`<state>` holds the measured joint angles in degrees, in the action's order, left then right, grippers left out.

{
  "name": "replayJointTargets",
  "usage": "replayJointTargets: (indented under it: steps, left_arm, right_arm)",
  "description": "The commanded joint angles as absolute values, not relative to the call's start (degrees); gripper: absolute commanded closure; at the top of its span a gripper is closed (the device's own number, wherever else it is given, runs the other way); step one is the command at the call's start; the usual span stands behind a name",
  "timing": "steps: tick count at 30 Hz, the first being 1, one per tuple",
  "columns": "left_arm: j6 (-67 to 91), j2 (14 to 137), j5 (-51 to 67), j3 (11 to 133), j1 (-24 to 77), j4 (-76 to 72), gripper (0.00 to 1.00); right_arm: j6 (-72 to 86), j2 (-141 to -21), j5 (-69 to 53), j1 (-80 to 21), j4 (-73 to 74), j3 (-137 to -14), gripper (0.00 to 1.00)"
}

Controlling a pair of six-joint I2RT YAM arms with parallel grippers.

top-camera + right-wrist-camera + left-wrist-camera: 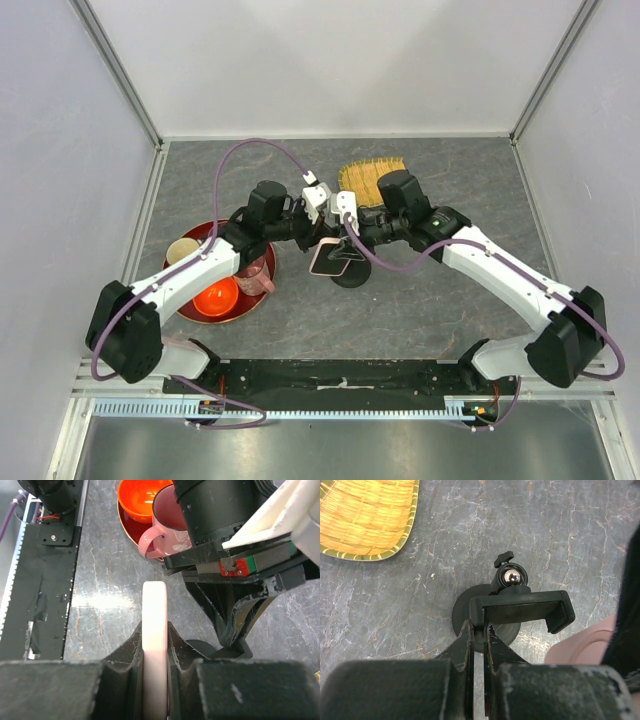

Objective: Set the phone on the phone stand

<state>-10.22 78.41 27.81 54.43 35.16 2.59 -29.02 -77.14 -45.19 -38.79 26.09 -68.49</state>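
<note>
The phone stand [520,607] is black, with a round disc base, a ball joint and a clamp cradle, and stands mid-table [350,272]. My left gripper [479,630] is shut on the left end of its cradle. The phone [154,630], pale pink, shows edge-on between my right gripper's fingers. My right gripper [155,635] is shut on it and holds it just beside the stand, close to the left gripper. In the top view the phone [326,259] shows tilted at the stand. A pink corner of it shows in the left wrist view [585,647].
A red tray [195,312] at the left holds an orange bowl [217,297], a pink mug [254,277] and a beige cup [182,250]. A woven bamboo tray [368,178] lies behind the grippers. The two arms nearly touch over the stand.
</note>
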Motion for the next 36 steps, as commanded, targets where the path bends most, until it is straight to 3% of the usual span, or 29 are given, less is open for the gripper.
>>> replayJointTargets:
  steps: [1, 15, 31, 36]
  left_arm:
    - [-12.66, 80.42, 36.21, 56.51, 34.81, 5.01, 0.98]
    - [-13.62, 80.42, 36.04, 56.78, 34.89, 6.06, 0.98]
    - [-12.92, 78.4, 35.94, 57.56, 34.89, 6.33, 0.98]
    - [-13.27, 79.8, 39.02, 58.8, 34.81, 7.91, 0.98]
  right_arm:
    - [-33.22, -79.26, -48.34, -38.06, 18.11, -73.12, 1.0]
    - [-34.63, -82.88, -47.82, -34.19, 15.12, -73.92, 1.0]
    - [-38.75, -80.51, -36.75, -35.41, 24.95, -72.42, 1.0]
    - [-41.48, -81.82, -36.55, -36.21, 21.19, -72.08, 1.0]
